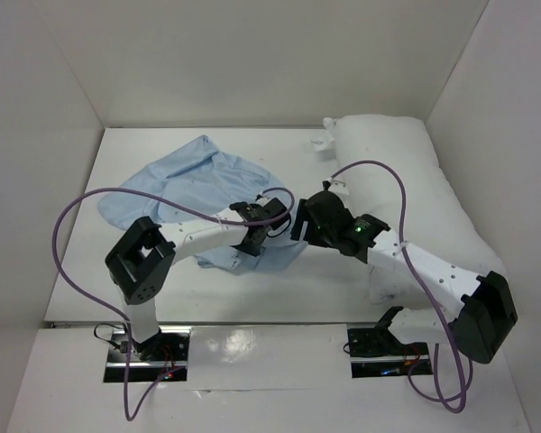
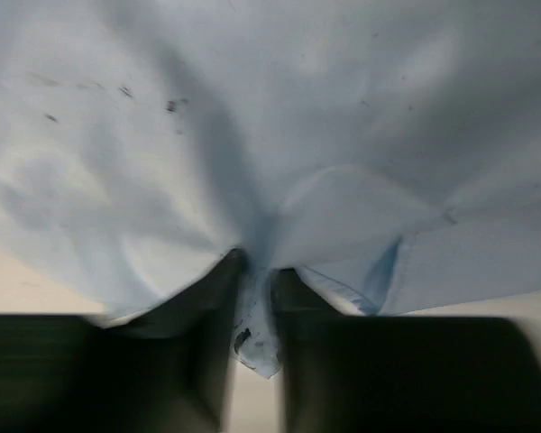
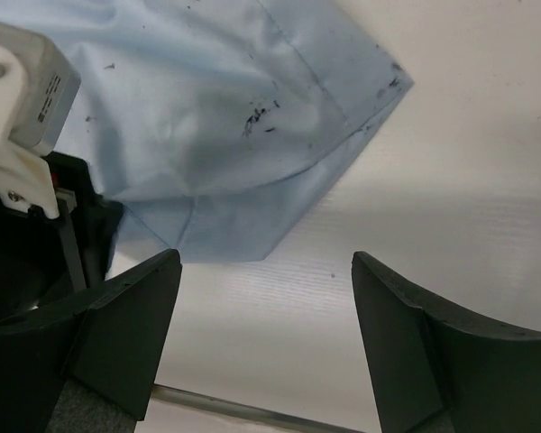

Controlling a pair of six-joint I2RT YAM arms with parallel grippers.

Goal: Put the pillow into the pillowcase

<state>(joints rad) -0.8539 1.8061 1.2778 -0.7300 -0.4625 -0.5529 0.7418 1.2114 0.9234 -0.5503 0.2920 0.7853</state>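
White table (image 1: 325,281) — crumpled pale-blue pillowcase (image 1: 194,180) lies left, plump white pillow (image 1: 406,180) along its right edge.

Pillowcase (image 1: 198,180) is pale blue w/ small dark specks; pillow (image 1: 401,167) white; my right gripper (image 3: 266,262) black; cable (image 1: 371,162) purple; table (image 1: 298,281) white.

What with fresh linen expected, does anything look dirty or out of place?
Yes. The pillowcase carries small dark specks, clearest in the wrist views, so it looks soiled. It also lies crumpled, a fold pinched in the left end effector.
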